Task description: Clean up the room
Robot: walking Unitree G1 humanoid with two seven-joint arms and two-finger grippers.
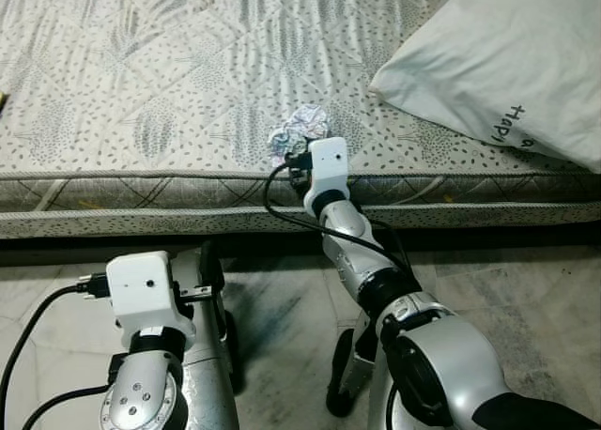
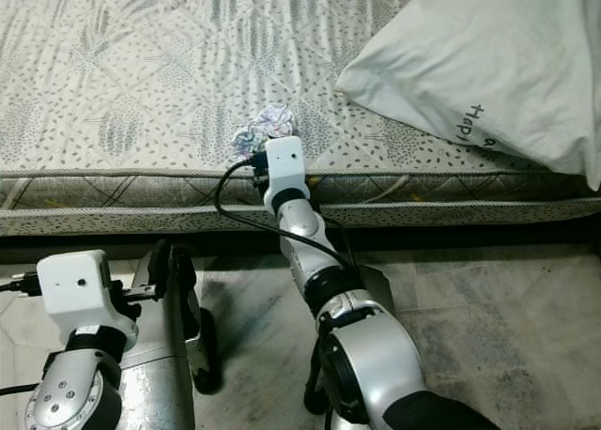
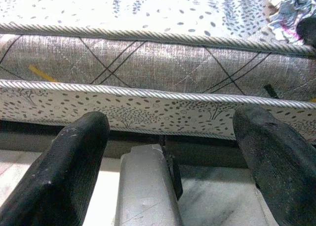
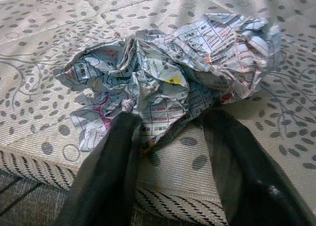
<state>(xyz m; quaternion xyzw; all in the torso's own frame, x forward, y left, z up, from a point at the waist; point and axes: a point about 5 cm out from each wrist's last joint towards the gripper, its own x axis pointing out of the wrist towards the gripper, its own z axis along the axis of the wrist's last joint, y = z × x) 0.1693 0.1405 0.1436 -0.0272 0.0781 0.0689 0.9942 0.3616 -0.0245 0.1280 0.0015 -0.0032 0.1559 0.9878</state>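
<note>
One crumpled ball of printed paper (image 4: 168, 83) lies on the mattress (image 1: 169, 83), close to its front edge and a little right of centre. I see my right gripper (image 4: 170, 132) reaching up over that edge. Its two black fingers are spread apart, their tips touching the near side of the paper without pinching it. My left gripper (image 3: 170, 152) hangs low in front of the bed, above the pale marble floor (image 1: 526, 299). Its jaws are wide open around nothing and point at the mattress's quilted side. A white pillow (image 1: 507, 64) rests on the mattress at the far right, well apart from the paper. The mattress cover is pale with a grey leaf pattern.
</note>
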